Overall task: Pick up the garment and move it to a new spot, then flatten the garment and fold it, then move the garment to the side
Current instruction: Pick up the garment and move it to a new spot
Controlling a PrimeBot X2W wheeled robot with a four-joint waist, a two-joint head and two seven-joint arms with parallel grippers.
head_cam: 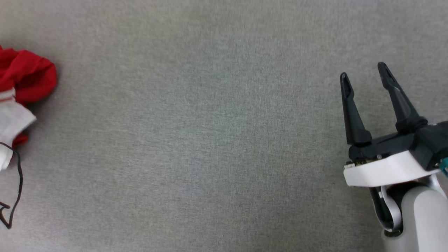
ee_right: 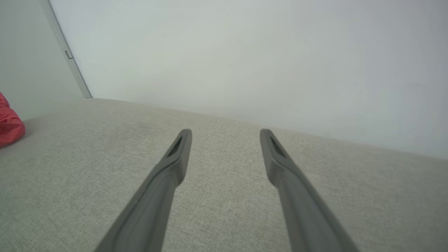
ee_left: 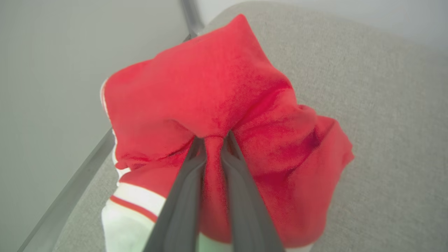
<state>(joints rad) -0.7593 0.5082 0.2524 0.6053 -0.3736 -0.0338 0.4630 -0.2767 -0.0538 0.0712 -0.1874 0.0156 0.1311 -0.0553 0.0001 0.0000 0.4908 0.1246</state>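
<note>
The garment (head_cam: 24,77) is a crumpled red jersey with white panels and striped trim, bunched at the far left edge of the head view. In the left wrist view the garment (ee_left: 217,94) rises in a red heap, and my left gripper (ee_left: 213,138) is shut on a pinched fold of the red cloth between its two dark fingers. A corner of the garment (ee_right: 8,124) shows red at the left edge of the right wrist view. My right gripper (head_cam: 365,73) stands open at the right, well away from the cloth, with nothing between its fingers.
A grey fabric surface (head_cam: 210,140) spreads across the whole work area. A thin black cable (head_cam: 17,189) loops at the lower left. A pale wall (ee_right: 245,63) with a metal strip (ee_right: 70,59) stands behind the surface.
</note>
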